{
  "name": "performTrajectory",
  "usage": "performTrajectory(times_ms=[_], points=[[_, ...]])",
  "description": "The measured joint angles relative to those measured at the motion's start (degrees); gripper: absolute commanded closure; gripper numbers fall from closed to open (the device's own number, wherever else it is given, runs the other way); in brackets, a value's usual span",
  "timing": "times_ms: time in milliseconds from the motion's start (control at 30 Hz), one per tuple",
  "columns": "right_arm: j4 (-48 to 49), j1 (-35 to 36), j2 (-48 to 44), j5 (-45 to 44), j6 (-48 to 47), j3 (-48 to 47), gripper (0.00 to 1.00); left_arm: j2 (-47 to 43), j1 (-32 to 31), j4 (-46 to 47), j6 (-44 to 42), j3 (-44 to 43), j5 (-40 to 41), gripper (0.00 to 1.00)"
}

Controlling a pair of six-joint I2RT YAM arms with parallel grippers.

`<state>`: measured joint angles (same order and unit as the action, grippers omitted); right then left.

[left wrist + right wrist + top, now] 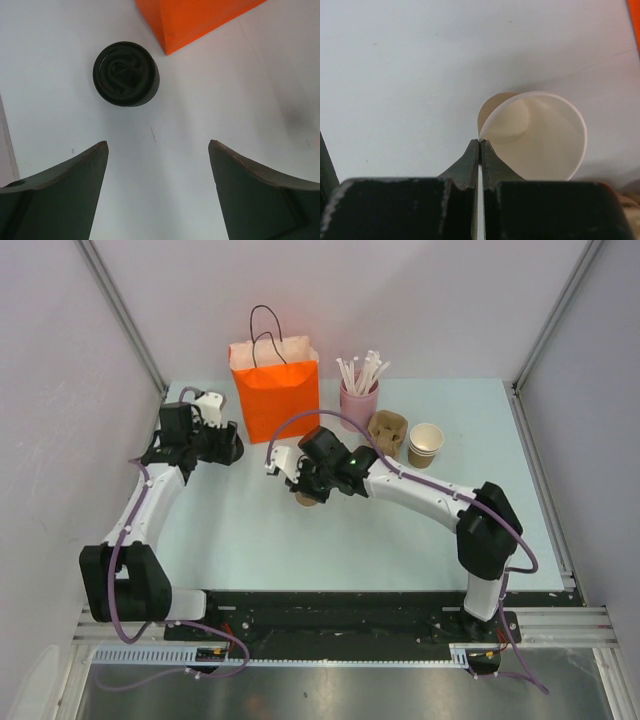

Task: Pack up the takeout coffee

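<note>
My right gripper (pixel 304 489) is shut on the rim of a lidless kraft-brown paper cup (pixel 307 499), held tilted at the table's middle. In the right wrist view the fingertips (pixel 480 141) pinch the rim of the cup (pixel 540 140), whose pale inside is empty. A round black lid (pixel 126 74) lies on the table by a corner of the orange paper bag (pixel 195 20). My left gripper (pixel 157 145) is open and empty, hovering just short of the lid; it also shows in the top view (pixel 215 440). No cup with a black lid on it shows.
The orange bag (pixel 277 390) stands open at the back. To its right are a pink cup of straws (pixel 359 400), a brown pulp carrier (pixel 387 430) and stacked pale-rimmed cups (pixel 425 443). Walls close in on both sides.
</note>
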<state>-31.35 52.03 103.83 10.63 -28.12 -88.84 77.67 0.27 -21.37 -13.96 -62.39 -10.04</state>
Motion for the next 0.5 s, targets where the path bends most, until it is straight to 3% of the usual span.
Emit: performTrajectory(times_ms=[267,300,433,500], points=[[1.3,1.2,4.2,1.5,0.0,0.2,1.0,0.4,1.2,-0.3,-1.3,0.0,1.0,0.15],[1.3,1.2,4.6,1.4,0.0,0.2,0.96,0.7,1.2,-0.3,-1.4,0.0,1.0,0.16],[1.2,1.5,5.4,0.8,0.2,0.4,0.58,3.2,1.2,-0.4,-2.2,0.0,1.9,0.24],[1.2,1.6,5.4,0.4,0.3,0.5,0.52,4.8,1.2,-0.4,-2.7,0.0,2.3,0.27]])
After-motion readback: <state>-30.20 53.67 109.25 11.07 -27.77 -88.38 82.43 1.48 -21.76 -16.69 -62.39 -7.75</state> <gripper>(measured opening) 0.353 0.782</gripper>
